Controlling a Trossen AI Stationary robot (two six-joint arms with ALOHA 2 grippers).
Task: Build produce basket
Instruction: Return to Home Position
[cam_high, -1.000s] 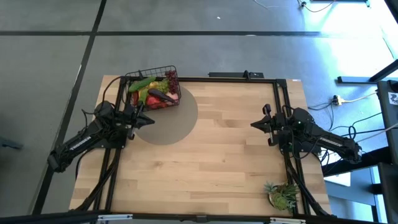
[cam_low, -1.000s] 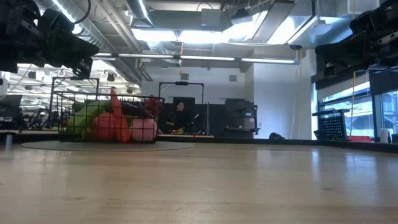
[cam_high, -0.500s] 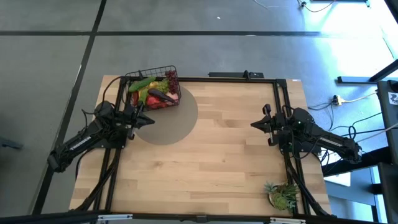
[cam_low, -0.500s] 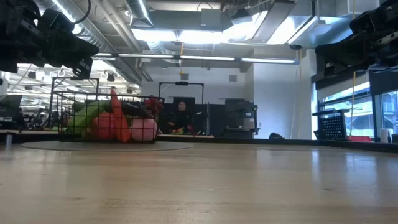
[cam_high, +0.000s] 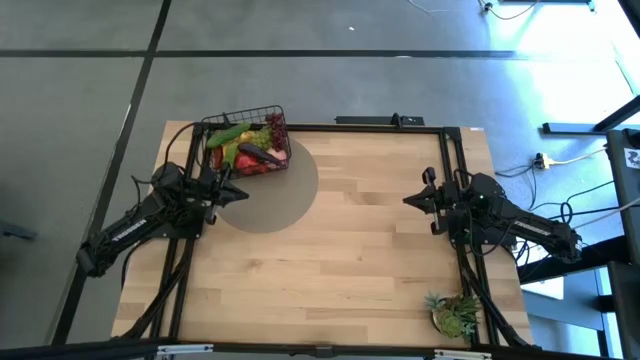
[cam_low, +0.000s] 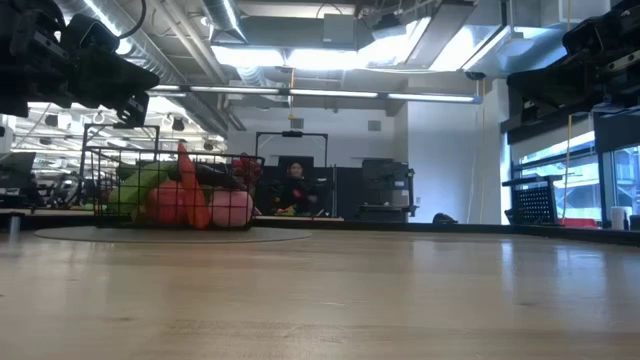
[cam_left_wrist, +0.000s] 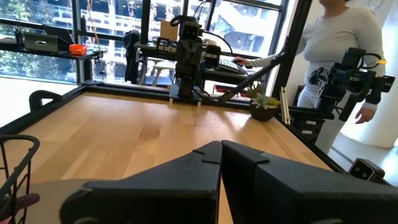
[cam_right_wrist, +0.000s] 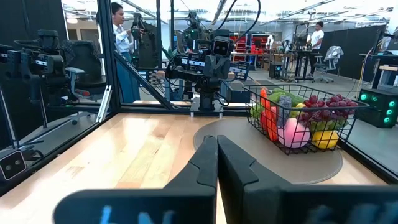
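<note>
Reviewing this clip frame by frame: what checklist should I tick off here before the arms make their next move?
1. Small black wire-mesh basket upright on the grey round mat: ok.
2. Toy fruits and vegetables all inside it, none loose on the wooden table: ok.
3. Left pincer shut, empty, apart from the basket: ok.
4. Right pincer shut, empty: ok.
5. Spiky green potted plant apart from both pincers: ok.
6. Both at exact home pose: cannot tell.
</note>
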